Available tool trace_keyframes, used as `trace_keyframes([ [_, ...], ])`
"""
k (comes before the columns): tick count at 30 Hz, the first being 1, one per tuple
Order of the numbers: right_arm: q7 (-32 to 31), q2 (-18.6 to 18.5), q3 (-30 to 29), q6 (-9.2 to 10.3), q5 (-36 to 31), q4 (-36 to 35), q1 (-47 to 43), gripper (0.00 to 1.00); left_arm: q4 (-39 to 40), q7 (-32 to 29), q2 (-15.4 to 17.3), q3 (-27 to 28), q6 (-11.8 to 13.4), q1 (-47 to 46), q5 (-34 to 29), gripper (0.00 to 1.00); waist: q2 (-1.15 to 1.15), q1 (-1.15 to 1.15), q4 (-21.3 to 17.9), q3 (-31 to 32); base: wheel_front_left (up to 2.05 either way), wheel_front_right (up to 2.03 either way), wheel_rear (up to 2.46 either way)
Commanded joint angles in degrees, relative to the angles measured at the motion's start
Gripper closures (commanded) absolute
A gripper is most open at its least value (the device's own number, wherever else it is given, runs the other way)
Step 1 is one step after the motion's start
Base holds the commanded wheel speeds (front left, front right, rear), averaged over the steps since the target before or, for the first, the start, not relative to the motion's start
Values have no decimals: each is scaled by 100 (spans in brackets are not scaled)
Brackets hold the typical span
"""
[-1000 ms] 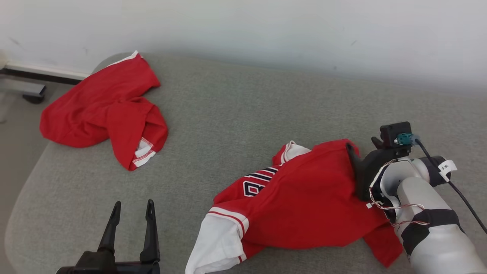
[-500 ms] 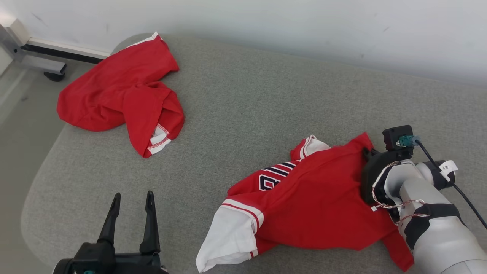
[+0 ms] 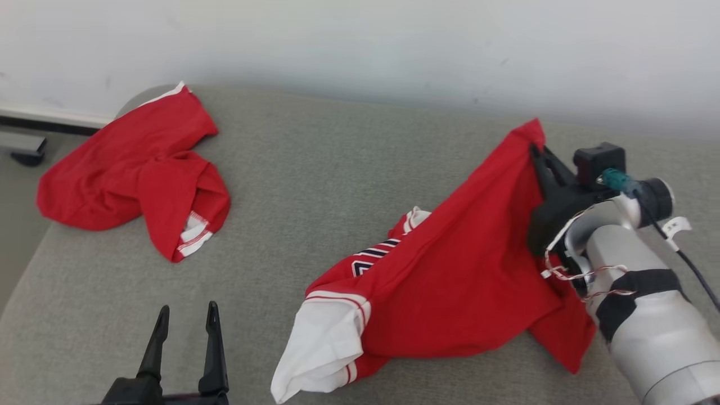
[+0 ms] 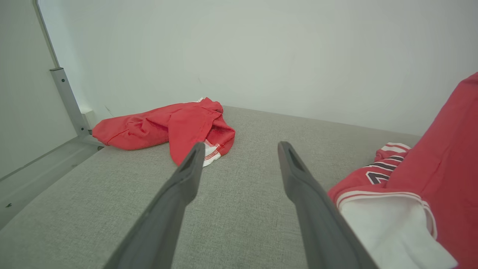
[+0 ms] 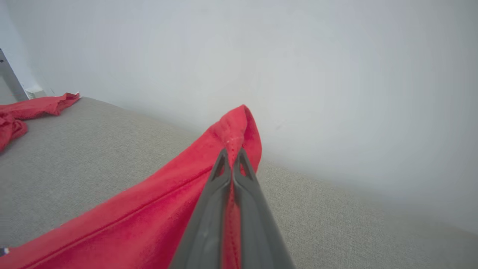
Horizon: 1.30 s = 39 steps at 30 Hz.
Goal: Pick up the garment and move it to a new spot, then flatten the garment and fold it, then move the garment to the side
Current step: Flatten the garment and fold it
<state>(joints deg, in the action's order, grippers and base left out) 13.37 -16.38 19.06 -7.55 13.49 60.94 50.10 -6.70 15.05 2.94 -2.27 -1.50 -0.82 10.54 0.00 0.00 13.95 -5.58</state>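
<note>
While our right gripper stands pinched tight on a fold of the red knit jersey with white sleeves and dark striped lettering, that pinched corner is held up off the grey woven upholstered surface, close to the pale plain wall. From the fingertips the red cloth slopes down and toward our left. The rest of the jersey lies crumpled on the right half of the surface. One white sleeve, banded red at its seam, spreads at the near edge, and a small white banded piece peeks out behind the lettering.

We see our left gripper low at the near left, its two dark fingers parted and holding nothing, above bare grey fabric. The white sleeve lies near it, to its right, not touching.

Besides the jersey, the surface bears a second crumpled red garment with white stitched trim. It rests at the rounded far-left corner, well apart from the jersey. Beyond that corner, in the left wrist view, a grey metal post stands against the wall.
</note>
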Motion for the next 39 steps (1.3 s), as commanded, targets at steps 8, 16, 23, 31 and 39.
trace_keyframes([
  [8,168,-354,763,13,896,-1784,-1339,100,-23,19,-9,15,34,426,25,0,0,0,-904,476,0,0,0],
  [16,74,-721,-14,13,1312,-4000,-3803,100,-91,19,-8,-29,29,488,69,0,0,0,-1271,432,0,0,0],
  [23,-520,-83,-1029,13,1121,-5397,-5988,100,-208,19,-8,-13,-29,401,76,0,0,0,-1396,352,0,0,0],
  [31,-749,117,-1436,13,1258,-6172,-6448,0,-287,19,-8,25,-55,311,89,0,0,0,-1450,296,0,0,0],
  [39,-1206,-128,-1879,13,1214,-6764,-6172,0,-233,19,-9,-9,21,362,89,0,0,0,-1327,327,0,0,0],
])
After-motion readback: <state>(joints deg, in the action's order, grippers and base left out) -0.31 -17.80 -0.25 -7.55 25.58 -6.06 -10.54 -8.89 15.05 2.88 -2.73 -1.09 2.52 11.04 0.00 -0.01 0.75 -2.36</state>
